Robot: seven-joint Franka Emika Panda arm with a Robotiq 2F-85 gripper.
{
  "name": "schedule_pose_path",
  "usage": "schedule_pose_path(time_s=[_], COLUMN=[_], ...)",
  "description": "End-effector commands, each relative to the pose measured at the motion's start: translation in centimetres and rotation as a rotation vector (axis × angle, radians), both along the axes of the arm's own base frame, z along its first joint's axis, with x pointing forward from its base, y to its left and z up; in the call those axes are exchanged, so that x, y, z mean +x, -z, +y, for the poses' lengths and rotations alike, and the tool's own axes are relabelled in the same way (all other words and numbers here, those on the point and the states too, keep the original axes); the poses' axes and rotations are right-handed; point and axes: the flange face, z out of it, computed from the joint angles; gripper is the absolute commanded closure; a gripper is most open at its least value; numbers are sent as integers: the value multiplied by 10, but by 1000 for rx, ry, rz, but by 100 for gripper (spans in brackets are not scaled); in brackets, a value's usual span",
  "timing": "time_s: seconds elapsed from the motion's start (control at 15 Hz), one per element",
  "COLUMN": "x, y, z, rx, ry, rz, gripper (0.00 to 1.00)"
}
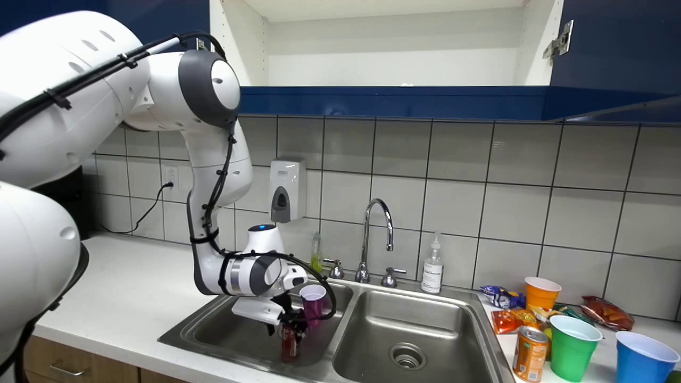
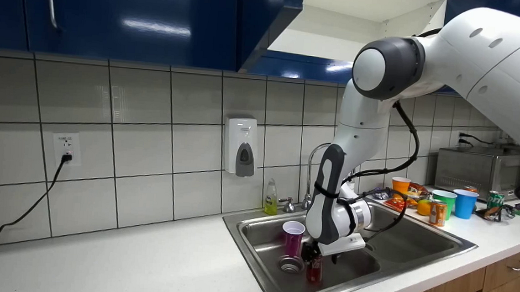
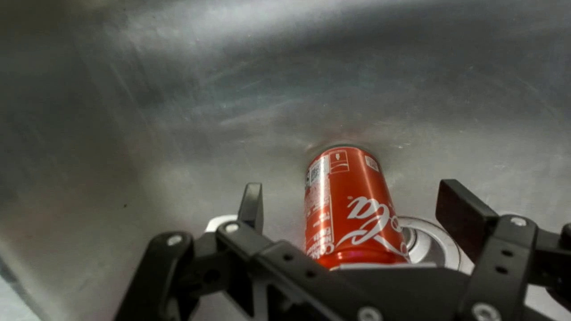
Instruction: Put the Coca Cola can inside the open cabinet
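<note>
The red Coca Cola can (image 1: pixel 290 348) stands upright on the floor of a sink basin; it also shows in an exterior view (image 2: pixel 314 272) and in the wrist view (image 3: pixel 357 191). My gripper (image 3: pixel 354 207) is open, with one finger on each side of the can and a visible gap on both sides. The can's top is hidden behind the gripper's body in the wrist view. In both exterior views the gripper (image 1: pixel 287 322) (image 2: pixel 315 256) is low in the basin at the can. The open cabinet (image 1: pixel 393 101) with its cream interior is above the sink, also in an exterior view (image 2: pixel 311 65).
A purple cup (image 1: pixel 313 306) stands in the same basin beside the gripper. A tall faucet (image 1: pixel 366 239), a soap bottle (image 1: pixel 433 268) and a wall dispenser (image 1: pixel 287 189) are behind the sink. Cups, snack bags and an orange can (image 1: pixel 530 354) stand on the counter beside the sink.
</note>
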Motion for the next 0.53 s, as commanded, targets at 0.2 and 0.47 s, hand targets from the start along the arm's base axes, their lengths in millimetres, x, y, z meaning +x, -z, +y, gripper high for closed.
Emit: schedule_pose_path(time_s=[0.2,0.47], x=[4,6], y=[2,3], z=[1,1], rx=[2,-2], ry=[44,49], rz=[-47,-67], gripper=[0,0])
